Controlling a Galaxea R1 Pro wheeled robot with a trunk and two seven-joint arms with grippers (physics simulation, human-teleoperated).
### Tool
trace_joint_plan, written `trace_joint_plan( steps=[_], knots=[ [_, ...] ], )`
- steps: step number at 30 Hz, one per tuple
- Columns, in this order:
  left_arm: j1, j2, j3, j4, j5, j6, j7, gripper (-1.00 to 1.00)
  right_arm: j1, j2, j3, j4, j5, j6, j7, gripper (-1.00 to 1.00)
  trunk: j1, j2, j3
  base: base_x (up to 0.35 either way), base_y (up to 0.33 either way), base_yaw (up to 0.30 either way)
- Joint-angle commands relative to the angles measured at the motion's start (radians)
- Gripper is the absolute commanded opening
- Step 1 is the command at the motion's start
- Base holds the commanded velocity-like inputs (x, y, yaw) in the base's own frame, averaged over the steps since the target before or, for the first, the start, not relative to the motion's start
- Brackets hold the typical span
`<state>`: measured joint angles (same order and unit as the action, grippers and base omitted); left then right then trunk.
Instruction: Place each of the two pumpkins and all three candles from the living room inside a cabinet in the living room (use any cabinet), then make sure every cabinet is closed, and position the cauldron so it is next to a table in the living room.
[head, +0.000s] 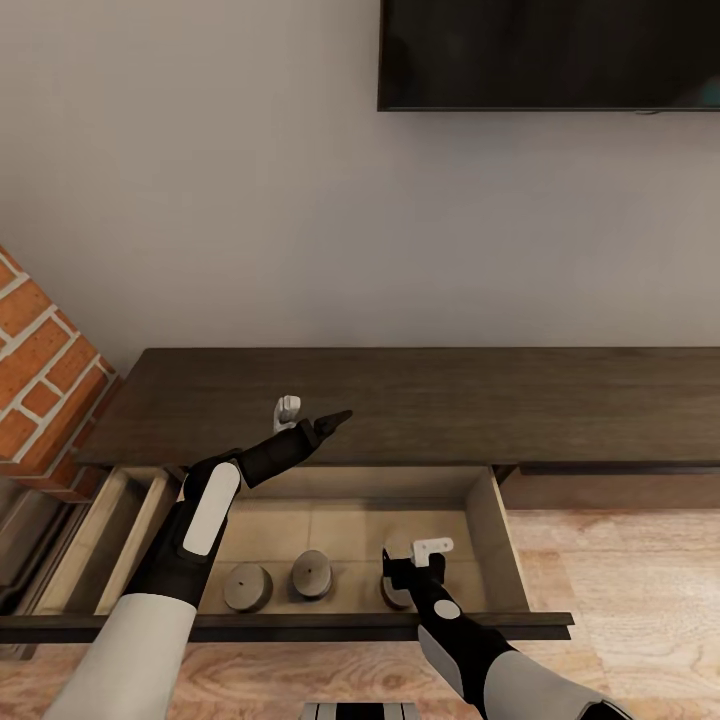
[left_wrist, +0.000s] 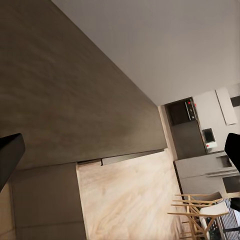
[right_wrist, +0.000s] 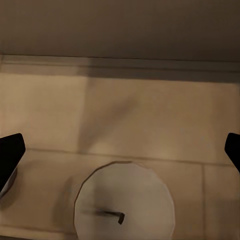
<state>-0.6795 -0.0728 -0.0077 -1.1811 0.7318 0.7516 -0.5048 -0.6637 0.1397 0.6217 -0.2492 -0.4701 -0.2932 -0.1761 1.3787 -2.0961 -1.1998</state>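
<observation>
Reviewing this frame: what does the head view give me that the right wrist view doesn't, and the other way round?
Head view alone: the whole cabinet with its drawer pulled open, two candles side by side in it, the left gripper raised over the cabinet top, a brick wall and a dark screen.

Right wrist view alone: a close look down on one candle and its dark wick, with the jaws spread well apart.

Shared: the drawer's pale floor and the right gripper over that third candle.
</observation>
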Motion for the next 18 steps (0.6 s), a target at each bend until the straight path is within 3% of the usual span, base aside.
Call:
trace_joint_plan(
  steps=[1, 10, 18],
  knots=[
    [0.000, 0.000, 0.000, 0.000, 0.000, 0.000, 0.000, 1.00, 0.001, 0.000, 0.000, 0.054, -0.004, 0.000, 0.000, 1.00, 0.000, 0.000, 0.000, 0.000, 0.000, 0.000],
    [0.000, 0.001, 0.000, 0.000, 0.000, 0.000, 0.000, 1.00, 0.001, -0.008, -0.001, 0.046, -0.004, 0.002, 0.003, 1.00, 0.000, 0.000, 0.000, 0.000, 0.000, 0.000],
    [0.000, 0.000, 0.000, 0.000, 0.000, 0.000, 0.000, 1.00, 0.000, -0.009, -0.002, -0.085, -0.006, 0.074, 0.000, 1.00, 0.000, 0.000, 0.000, 0.000, 0.000, 0.000]
  ],
)
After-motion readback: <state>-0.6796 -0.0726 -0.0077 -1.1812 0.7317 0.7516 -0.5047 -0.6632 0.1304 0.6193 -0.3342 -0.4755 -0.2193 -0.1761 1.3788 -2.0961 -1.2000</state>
